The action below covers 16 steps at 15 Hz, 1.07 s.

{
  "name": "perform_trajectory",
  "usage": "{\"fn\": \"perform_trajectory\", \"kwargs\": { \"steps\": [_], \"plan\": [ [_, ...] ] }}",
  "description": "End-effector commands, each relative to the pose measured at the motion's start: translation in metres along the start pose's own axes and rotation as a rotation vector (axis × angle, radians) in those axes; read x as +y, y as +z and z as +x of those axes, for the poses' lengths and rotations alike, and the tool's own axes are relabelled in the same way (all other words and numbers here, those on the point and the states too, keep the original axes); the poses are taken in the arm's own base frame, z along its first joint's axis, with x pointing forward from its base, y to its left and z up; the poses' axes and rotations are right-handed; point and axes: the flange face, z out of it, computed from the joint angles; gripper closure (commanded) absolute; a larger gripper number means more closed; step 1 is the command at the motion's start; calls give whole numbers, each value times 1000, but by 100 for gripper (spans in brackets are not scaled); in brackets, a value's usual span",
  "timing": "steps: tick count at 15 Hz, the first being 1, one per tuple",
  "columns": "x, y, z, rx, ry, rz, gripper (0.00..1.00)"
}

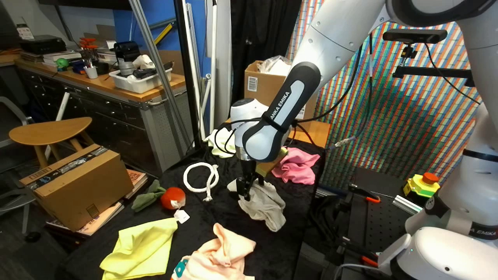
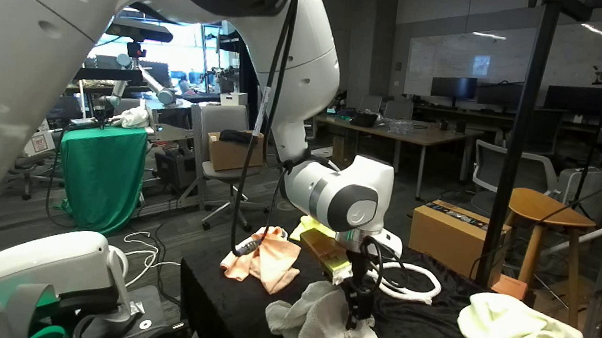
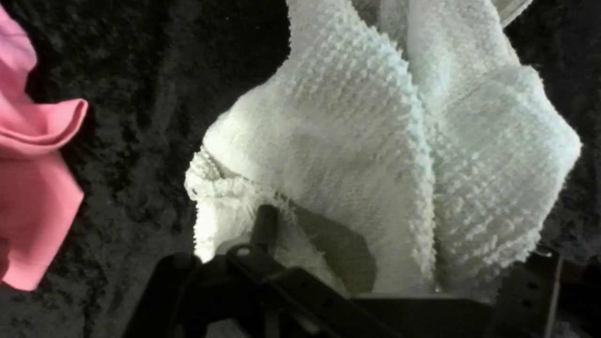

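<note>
The gripper (image 1: 251, 186) points nearly straight down at the grey cloth (image 1: 262, 205), which lies bunched on the black table cover (image 1: 202, 217). Jaws spread, by the look of it, fabric in the gap; one finger (image 3: 266, 225) shows over the cloth's shaggy hem. Whether it presses there, I can't tell. Heaped folds stand up in ridges, which probably suits coming at it from above.

Arm (image 1: 290, 97) arches across from its base, well apart from the grey cloth; forearm slants down, wrist bent to bring the gripper upright. Cable loops slack at the wrist, likely to allow turning.

Around the grey cloth: pink cloth (image 1: 297, 165) near one side, peach cloth (image 1: 221, 254) near the opposite side. White rope (image 1: 185, 179) coils near it; red ball (image 1: 171, 196) lies farther off, past the rope.
</note>
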Motion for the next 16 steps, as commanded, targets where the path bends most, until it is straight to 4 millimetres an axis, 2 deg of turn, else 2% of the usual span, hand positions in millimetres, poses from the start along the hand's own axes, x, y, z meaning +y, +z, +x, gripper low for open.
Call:
{"fn": "perform_trajectory", "kwargs": {
  "steps": [1, 2, 3, 6, 10, 13, 14, 16],
  "plan": [
    [-3, 7, 8, -35, 1, -3, 29],
    [-3, 8, 9, -34, 3, -5, 30],
    [-4, 8, 8, -37, 0, -3, 36],
    [-7, 7, 9, -35, -7, 0, 62],
    [-13, -1, 7, -17, -12, 1, 89],
    [-17, -14, 3, 11, -21, 6, 96],
    [-17, -17, 3, 16, -23, 8, 92],
    [-20, -26, 3, 40, -20, 11, 92]
  ]
}}
